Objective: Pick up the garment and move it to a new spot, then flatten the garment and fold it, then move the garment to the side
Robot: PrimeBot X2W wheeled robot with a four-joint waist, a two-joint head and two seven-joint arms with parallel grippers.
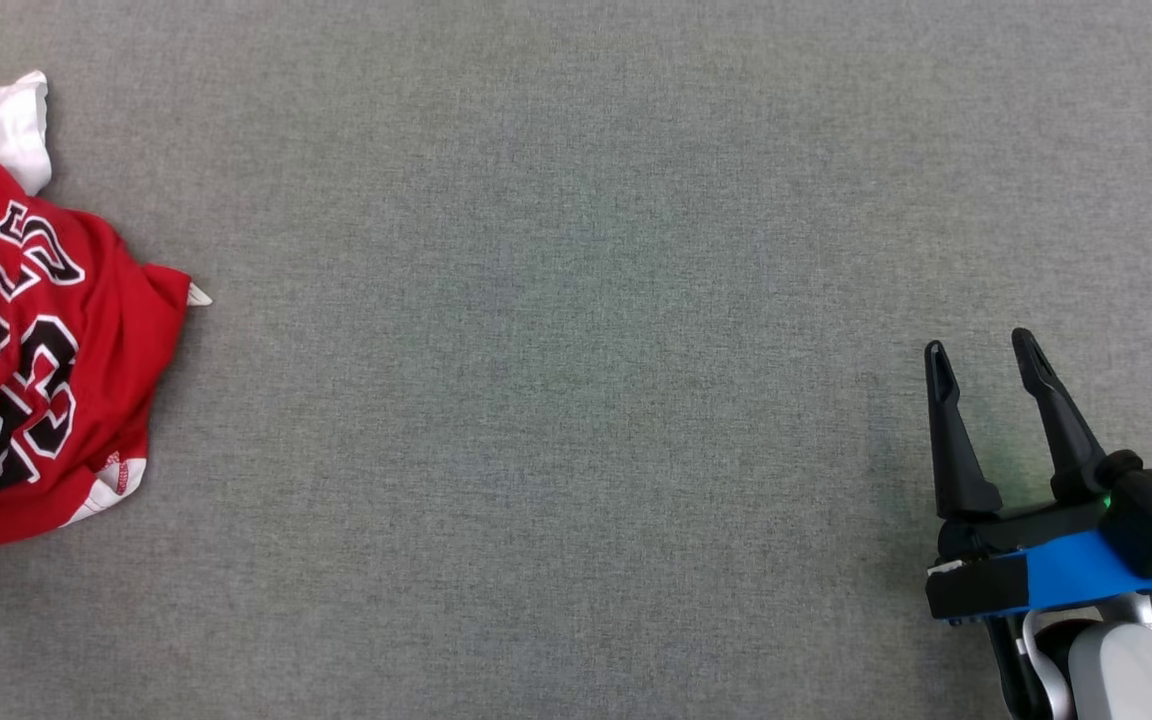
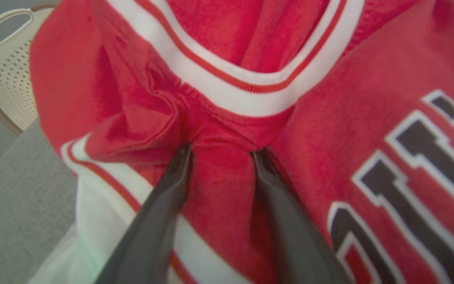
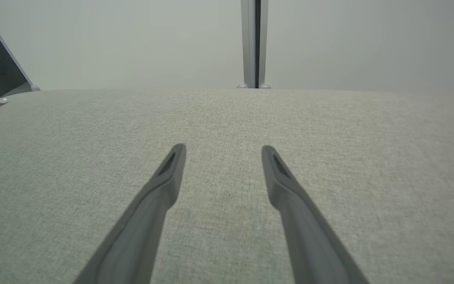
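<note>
The garment (image 1: pixel 46 380) is a red jersey with black and white lettering and white trim, lying crumpled at the far left of the grey cloth-covered table (image 1: pixel 576 300), partly cut off by the picture's edge. In the left wrist view my left gripper (image 2: pixel 221 152) has its fingertips pressed into the garment (image 2: pixel 329 118) just below the white-banded collar, the fingers still apart with a ridge of red cloth bunched between them. My right gripper (image 1: pixel 981 350) stands open at the lower right, far from the garment, with nothing between its fingers (image 3: pixel 172 173).
A cream perforated basket (image 2: pixel 6 79) stands beyond the table's edge, past the garment. White cloth (image 1: pixel 6 120) pokes out at the garment's far end. A grey post (image 3: pixel 254 43) and pale wall rise behind the table's far edge.
</note>
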